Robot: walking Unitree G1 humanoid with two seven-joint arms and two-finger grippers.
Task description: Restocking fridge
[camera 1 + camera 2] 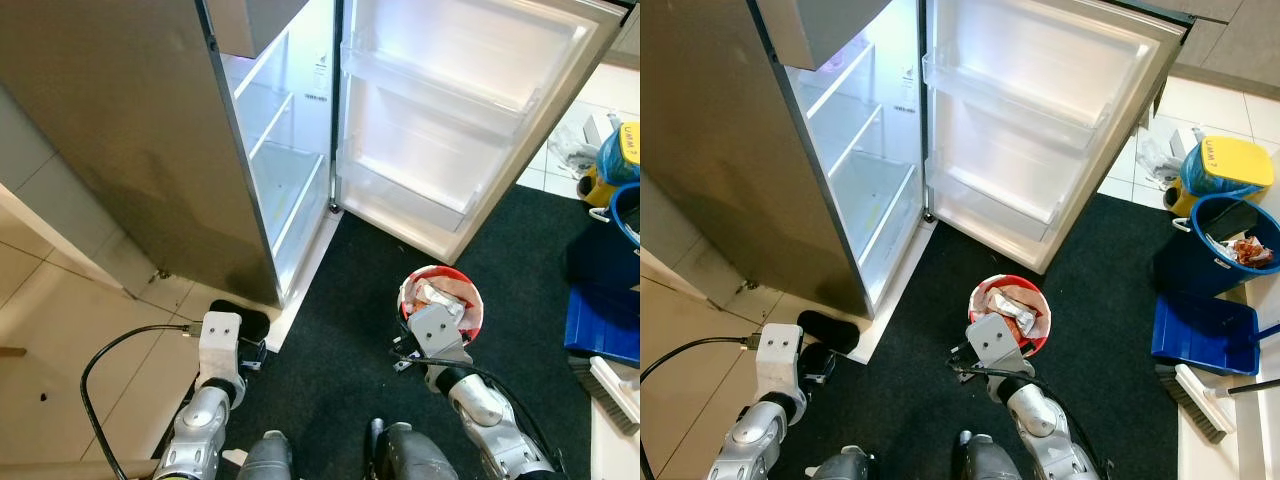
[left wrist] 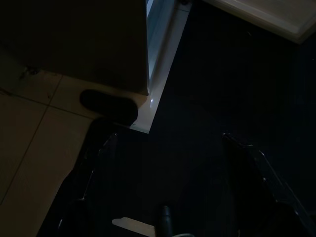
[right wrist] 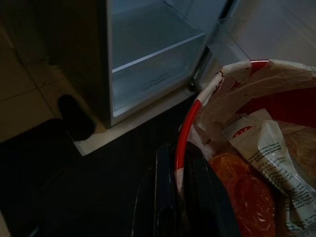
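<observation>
The fridge [image 1: 290,150] stands open with bare white shelves, and its door [image 1: 450,100] is swung out to the right with empty racks. A red bucket [image 1: 1035,300] lined with white plastic is held up above the dark mat [image 1: 330,330] in front of the door. Inside it lie an orange pack [image 3: 242,197] and a white wrapped packet [image 3: 266,148]. My right gripper [image 3: 178,153] is shut on the bucket's red rim at its near-left side. My left gripper [image 2: 173,148] hangs open over the mat near the fridge's front corner.
A black oblong object [image 1: 830,330] lies by the fridge's corner on the tile. To the right are a blue bucket [image 1: 1230,240], a yellow container [image 1: 1230,160], a blue dustpan [image 1: 1200,335] and a brush [image 1: 1195,400]. A black cable [image 1: 110,350] loops on the left.
</observation>
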